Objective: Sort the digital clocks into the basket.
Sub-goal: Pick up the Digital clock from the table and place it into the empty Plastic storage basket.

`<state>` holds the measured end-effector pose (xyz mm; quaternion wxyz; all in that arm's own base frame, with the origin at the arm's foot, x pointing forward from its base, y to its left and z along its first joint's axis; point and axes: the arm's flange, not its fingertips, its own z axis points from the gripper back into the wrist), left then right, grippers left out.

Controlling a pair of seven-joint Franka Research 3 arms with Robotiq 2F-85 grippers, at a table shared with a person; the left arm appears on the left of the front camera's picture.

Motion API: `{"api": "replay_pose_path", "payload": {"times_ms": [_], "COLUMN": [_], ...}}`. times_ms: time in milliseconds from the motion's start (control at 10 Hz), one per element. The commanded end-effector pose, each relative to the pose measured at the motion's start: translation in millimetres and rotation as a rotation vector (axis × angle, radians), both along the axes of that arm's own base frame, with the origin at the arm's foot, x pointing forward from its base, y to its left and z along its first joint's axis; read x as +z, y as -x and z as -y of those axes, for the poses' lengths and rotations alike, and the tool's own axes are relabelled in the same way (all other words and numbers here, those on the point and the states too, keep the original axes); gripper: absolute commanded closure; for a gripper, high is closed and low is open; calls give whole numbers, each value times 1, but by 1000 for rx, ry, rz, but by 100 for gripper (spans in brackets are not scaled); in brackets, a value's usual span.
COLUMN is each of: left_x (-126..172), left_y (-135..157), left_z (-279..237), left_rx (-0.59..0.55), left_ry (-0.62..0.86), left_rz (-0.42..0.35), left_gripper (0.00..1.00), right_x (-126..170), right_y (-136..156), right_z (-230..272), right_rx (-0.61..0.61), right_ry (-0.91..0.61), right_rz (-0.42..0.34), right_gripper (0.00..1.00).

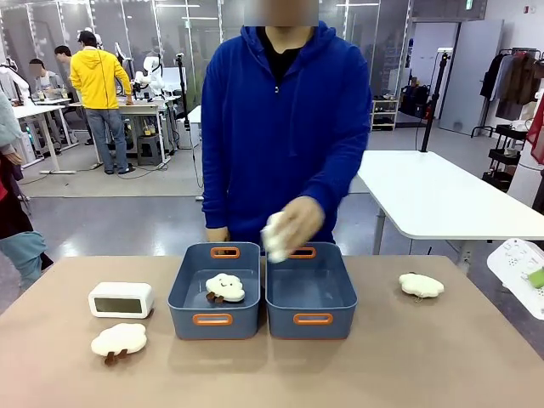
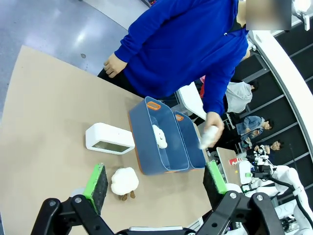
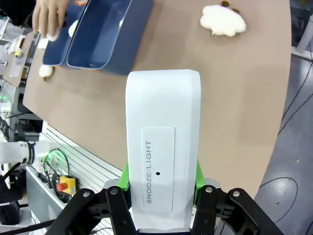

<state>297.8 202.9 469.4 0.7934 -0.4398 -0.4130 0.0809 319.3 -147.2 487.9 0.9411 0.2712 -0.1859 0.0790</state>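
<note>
One white digital clock (image 1: 121, 299) lies on the table left of the tubs, also seen as the clock (image 2: 110, 139) in the left wrist view. My left gripper (image 2: 156, 178) hangs open above the table near it, holding nothing. My right gripper (image 3: 161, 176) is shut on the second clock (image 3: 163, 147), whose back reads SNOOZE/LIGHT; that clock (image 1: 514, 259) shows at the front view's right edge. Two blue-grey baskets stand side by side: the left basket (image 1: 189, 289) holds a cloud plush (image 1: 224, 288), the right basket (image 1: 340, 293) is empty.
The person's hand (image 1: 299, 223) holds a blurred white object over the right basket's far rim. A cloud plush (image 1: 119, 340) lies in front of the table clock, and another plush (image 1: 421, 286) lies right of the tubs.
</note>
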Motion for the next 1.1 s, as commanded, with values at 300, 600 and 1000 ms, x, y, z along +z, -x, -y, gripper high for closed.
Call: {"api": "replay_pose_path", "payload": {"times_ms": [300,600,1000], "left_x": [1,1,1], "left_y": [-2,-2,-2], "left_z": [-1,-1,-1], "left_rx": [-3,-3,-3], "left_ry": [15,15,15], "left_rz": [17,17,17], "left_gripper": [0,0,0], "right_x": [5,16,40], "right_y": [-14,-22,-46], "right_z": [-14,-34,-123], "right_rx": [40,81,185], "right_ry": [5,45,205], "right_rz": [13,23,95], "right_gripper": [100,100,100]}}
